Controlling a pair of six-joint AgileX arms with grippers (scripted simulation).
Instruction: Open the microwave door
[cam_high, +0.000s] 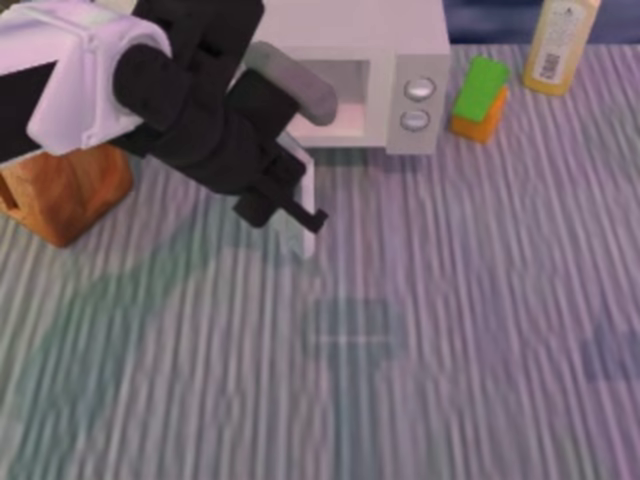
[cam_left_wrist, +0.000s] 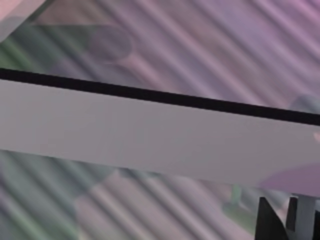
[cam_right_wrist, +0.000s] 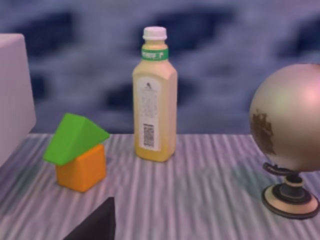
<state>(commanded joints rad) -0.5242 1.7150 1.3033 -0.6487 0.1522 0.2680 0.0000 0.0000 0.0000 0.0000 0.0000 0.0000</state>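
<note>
Top view: microwave door (cam_high: 308, 195) swung open, edge-on, thin; left tool (cam_high: 300, 212) clamps its edge.

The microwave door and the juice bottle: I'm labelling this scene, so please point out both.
microwave door (cam_high: 308, 205): top view, on its thin edge, swung out towards the table.
juice bottle (cam_right_wrist: 154, 107): right wrist view, on its label.

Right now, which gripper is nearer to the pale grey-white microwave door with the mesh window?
Left. The left gripper is at the swung-open microwave door; the right gripper is outside the top view.
</note>
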